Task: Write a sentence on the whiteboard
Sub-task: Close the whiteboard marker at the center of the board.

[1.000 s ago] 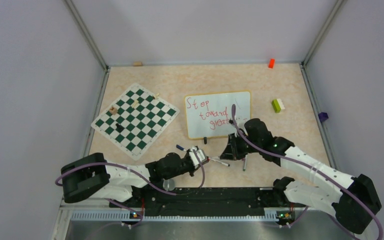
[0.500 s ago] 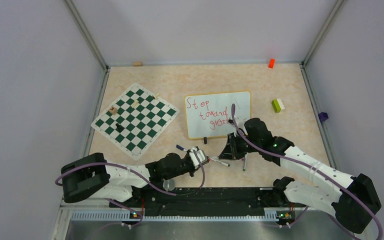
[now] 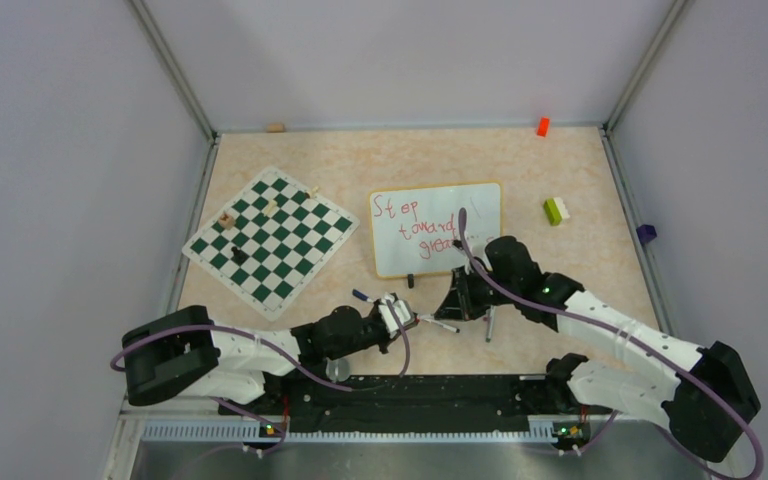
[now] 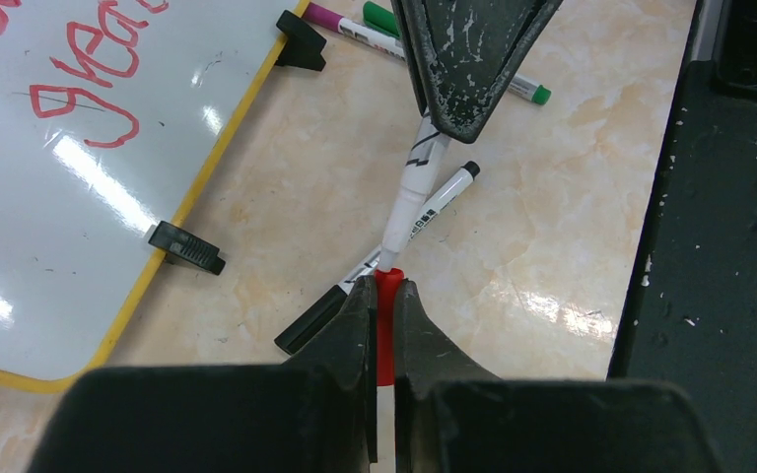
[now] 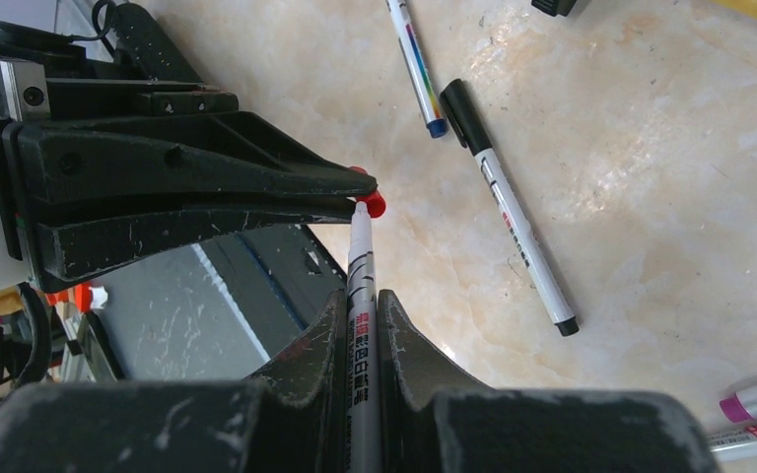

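"So, where does it stand?"

"The red handwritten sentence (image 3: 415, 225) sits in three lines on the small white yellow-framed whiteboard (image 3: 390, 262), mid-frame in the overhead view. Writing looks done, and capping is what's left, I'd say. The left claw (image 4: 382, 288) is pinched narrow on a small red plastic cap (image 4: 384, 330). The right claw (image 5: 360, 301) is clamped tight on the white-barrelled marker (image 5: 362, 246), with its nib just meeting the cap's mouth, below the board at the frame's lower centre."

"What could spoil it?"

"Alignment, mostly. In the left wrist view the barrel comes in at a slant to the cap. Pushed that way, the nib may ride the rim instead of entering. Then the cap could twist out of its thin grip, or the barrel could slide back between the right claw's fingers."

"And if the cap drops?"

"It would land on the beige marbled worktop (image 4: 552, 197), where a black-capped white pen (image 4: 441, 202) lies directly beneath the join. It might roll somewhere awkward. A skidding nib could also smear red on the claw."
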### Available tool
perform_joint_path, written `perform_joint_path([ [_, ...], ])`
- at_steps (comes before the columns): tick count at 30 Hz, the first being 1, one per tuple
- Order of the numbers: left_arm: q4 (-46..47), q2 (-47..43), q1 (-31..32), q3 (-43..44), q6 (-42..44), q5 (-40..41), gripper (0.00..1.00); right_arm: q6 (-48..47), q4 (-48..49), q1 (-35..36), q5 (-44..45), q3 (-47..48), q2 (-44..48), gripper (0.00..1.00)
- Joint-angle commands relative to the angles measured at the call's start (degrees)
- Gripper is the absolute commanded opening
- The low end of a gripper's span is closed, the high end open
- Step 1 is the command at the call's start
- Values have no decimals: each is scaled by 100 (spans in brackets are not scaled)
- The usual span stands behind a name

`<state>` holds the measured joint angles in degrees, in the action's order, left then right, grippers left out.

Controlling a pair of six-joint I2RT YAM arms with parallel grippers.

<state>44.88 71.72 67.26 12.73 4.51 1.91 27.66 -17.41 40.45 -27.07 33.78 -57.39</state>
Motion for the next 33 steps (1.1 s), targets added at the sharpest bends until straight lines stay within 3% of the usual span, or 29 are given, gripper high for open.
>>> perform_joint_path([
  [1, 267, -91, 41, 17, 44, -40, 0, 56, 296, 95, -57, -29, -41, 0],
  [22, 314, -71, 41, -3, 9, 55, 0, 198, 153, 112, 552, 24, 507, 0],
  [33, 323, -91, 41, -17, 2, 80, 0, 134, 141, 112, 306, -64, 246, 0],
])
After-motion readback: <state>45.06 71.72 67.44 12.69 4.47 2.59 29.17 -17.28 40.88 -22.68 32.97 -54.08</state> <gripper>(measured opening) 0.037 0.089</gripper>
